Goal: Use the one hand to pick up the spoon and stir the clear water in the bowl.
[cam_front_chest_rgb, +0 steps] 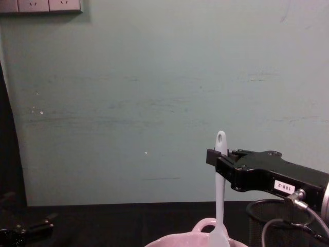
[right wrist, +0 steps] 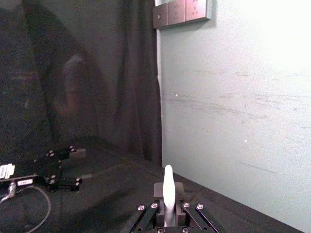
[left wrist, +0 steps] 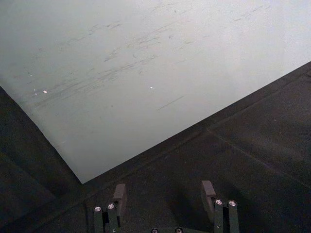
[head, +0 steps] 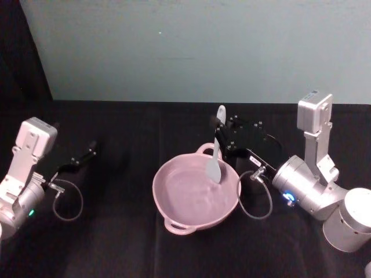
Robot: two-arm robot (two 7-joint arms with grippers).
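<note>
A black-draped tabletop (head: 116,243) runs back to a pale green wall (head: 191,46), with a black curtain (right wrist: 97,73) closing the room's left side. The pink bowl (head: 155,191) sits near the middle of the tabletop, with loop handles at about 1 and 7 o'clock on its rim.

The right claw (head: 219,130) hangs over the bowl's 1 o'clock edge, clamped on the upper handle of the white spoon (head: 215,162). The spoon stands nearly upright, its broad end down inside the bowl on the 2 o'clock side.

The left claw (head: 91,149) rests out at the bowl's 9 o'clock, well apart from it. The left wrist view shows its fingers (left wrist: 119,193) spread with nothing between them.

From the side, the chest view adds a socket plate (cam_front_chest_rgb: 41,5) high on the wall at 11 o'clock. It also shows a black wire-mesh cup (cam_front_chest_rgb: 267,216) at the right claw's 5 o'clock and the oval hole in the spoon's tip.
</note>
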